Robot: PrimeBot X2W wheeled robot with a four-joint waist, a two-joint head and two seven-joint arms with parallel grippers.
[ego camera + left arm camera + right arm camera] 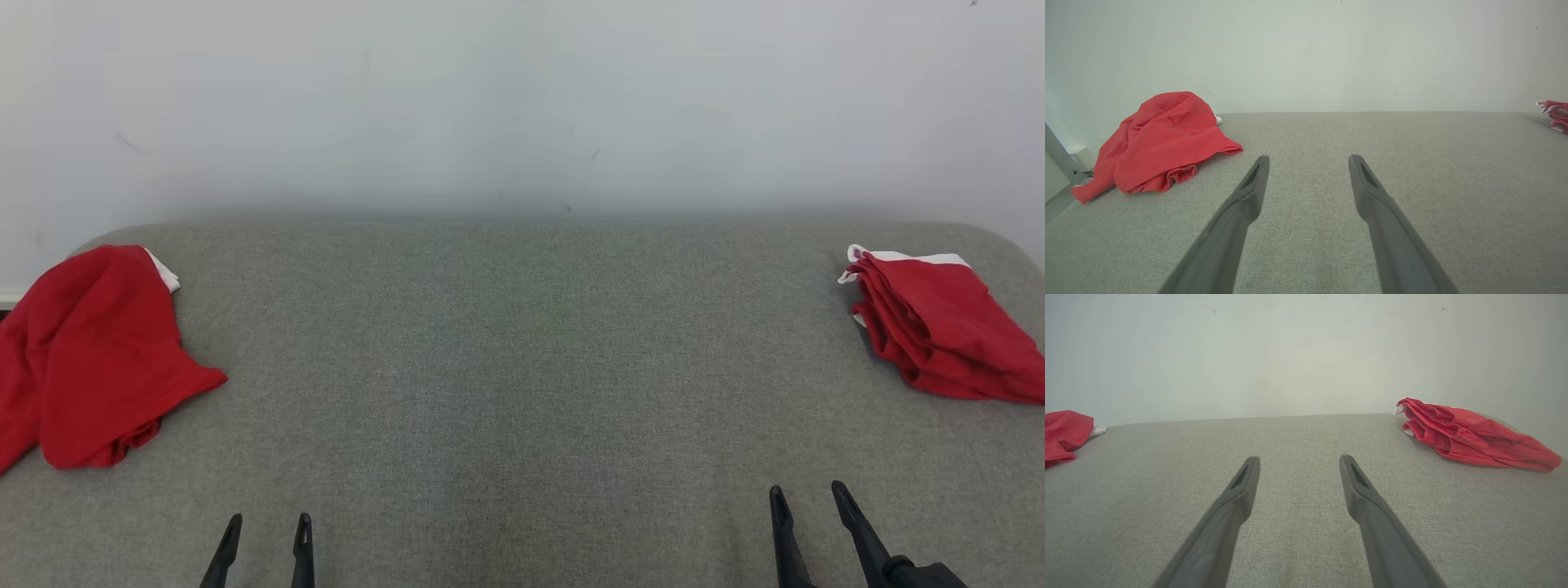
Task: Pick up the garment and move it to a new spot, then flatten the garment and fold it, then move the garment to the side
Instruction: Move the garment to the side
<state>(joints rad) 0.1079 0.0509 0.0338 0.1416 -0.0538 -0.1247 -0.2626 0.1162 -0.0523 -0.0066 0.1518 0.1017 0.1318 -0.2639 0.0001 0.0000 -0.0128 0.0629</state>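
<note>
A crumpled red garment with a bit of white trim lies bunched at the left end of the grey fabric table, partly hanging over the edge; the left wrist view shows this garment ahead and to the left. At the right end rests a second red garment, folded into a stack with a white edge, and the right wrist view has that folded garment ahead on the right. My left gripper stands open at the near edge, holding nothing. My right gripper is open too, and empty.
A pale wall rises straight behind the table's far edge. The table's corners are rounded. A grey metal bar shows beyond the left end in the left wrist view.
</note>
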